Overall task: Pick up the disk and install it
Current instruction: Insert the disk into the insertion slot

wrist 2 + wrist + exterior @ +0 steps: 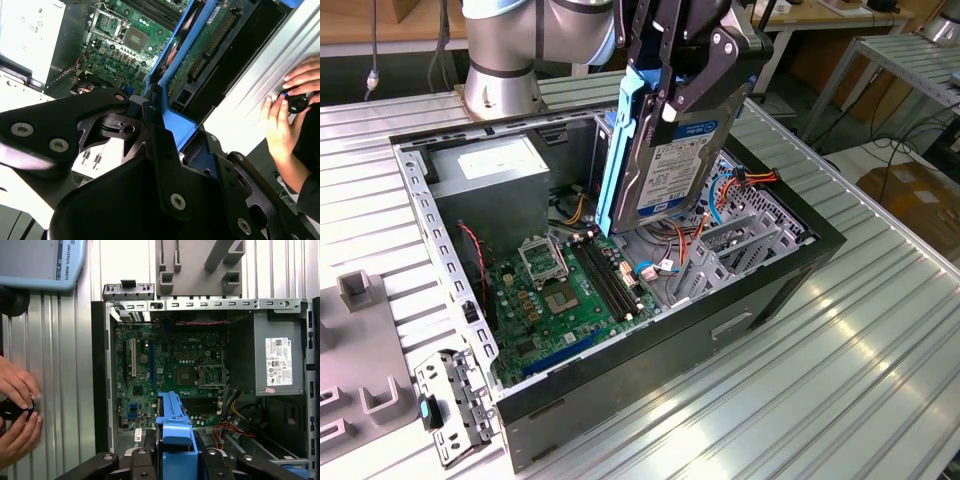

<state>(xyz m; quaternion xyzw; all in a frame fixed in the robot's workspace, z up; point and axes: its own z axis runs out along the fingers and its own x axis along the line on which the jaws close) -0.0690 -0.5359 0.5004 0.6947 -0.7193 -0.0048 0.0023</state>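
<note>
One case (650,365), open, on a ribbed metal desk (860,380). Exterior view, left to right: grey fixture (360,340); loose bracket (455,405); supply box (495,170) with white printed sticker; green board (555,300). One disk (665,170), on edge above the case's middle, blue rail leftward, white blue-banded label facing right. Gripper (680,85) jaws clamp its upper end. Two hands (17,410) rest beside the case in the first wrist view. Room: further tables, cardboard box (910,195).
</note>
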